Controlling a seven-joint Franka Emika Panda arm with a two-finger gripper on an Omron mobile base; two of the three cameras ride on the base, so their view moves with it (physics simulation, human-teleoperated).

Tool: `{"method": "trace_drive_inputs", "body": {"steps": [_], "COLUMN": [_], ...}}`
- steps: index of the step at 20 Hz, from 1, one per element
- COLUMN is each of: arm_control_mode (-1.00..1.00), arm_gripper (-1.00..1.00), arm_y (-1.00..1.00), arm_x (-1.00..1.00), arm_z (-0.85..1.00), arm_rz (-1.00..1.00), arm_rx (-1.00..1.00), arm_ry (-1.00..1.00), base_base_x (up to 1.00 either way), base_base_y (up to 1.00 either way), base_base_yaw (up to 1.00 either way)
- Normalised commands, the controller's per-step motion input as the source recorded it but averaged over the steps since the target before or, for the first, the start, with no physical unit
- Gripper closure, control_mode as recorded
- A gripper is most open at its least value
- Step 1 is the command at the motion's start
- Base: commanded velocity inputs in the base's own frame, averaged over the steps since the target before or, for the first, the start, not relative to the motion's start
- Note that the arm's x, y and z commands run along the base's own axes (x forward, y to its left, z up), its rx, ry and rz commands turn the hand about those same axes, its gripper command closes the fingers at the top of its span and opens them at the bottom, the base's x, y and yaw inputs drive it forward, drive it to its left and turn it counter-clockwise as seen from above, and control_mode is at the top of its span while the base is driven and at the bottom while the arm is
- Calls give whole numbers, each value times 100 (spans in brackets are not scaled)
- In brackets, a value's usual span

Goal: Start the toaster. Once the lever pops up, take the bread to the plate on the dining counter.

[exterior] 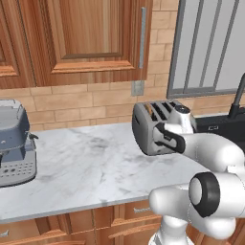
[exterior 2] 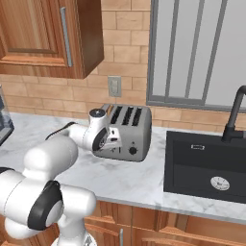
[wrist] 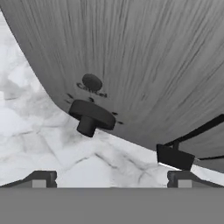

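The grey toaster (exterior: 149, 128) stands on the marble worktop by the wall, and its brushed face (wrist: 144, 65) looms close in the hand view. My gripper (wrist: 111, 181) is open and low in front of that face, fingertips (wrist: 183, 180) wide apart with nothing between them. The dark lever tab (wrist: 175, 157) sits just above the right fingertip, at the foot of its slot. The black round knob (wrist: 92, 116) is up and left of it. A thin brown edge of bread (exterior: 149, 111) peeks from a slot. My hand (exterior 2: 105, 138) presses near the toaster (exterior 2: 127, 129). Plate and dining counter are out of view.
A blue-grey coffee machine (exterior: 14, 143) stands at the worktop's left. A black sink (exterior 2: 206, 166) with a dark faucet (exterior 2: 235, 113) lies right of the toaster. Wood cabinets (exterior: 81, 38) hang above, and a window (exterior 2: 197, 48) is behind the sink.
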Motion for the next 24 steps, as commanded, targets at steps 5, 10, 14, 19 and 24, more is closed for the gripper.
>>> {"method": "trace_drive_inputs", "body": {"steps": [5,10,14,19,24], "arm_control_mode": [-100,-100,-100,-100,-100], "arm_gripper": [-100,-100,-100,-100,-100], "arm_y": [15,17,10,1,0], "arm_x": [14,22,27,4,-49], "arm_z": [-18,-23,-26,-17,25], "arm_rz": [0,0,0,0,0], "arm_rx": [0,0,0,0,1], "arm_ry": [0,0,0,-1,-12], "base_base_x": [0,0,0,0,0], "base_base_y": [0,0,0,0,0], "base_base_yaw": [0,0,0,0,0]}}
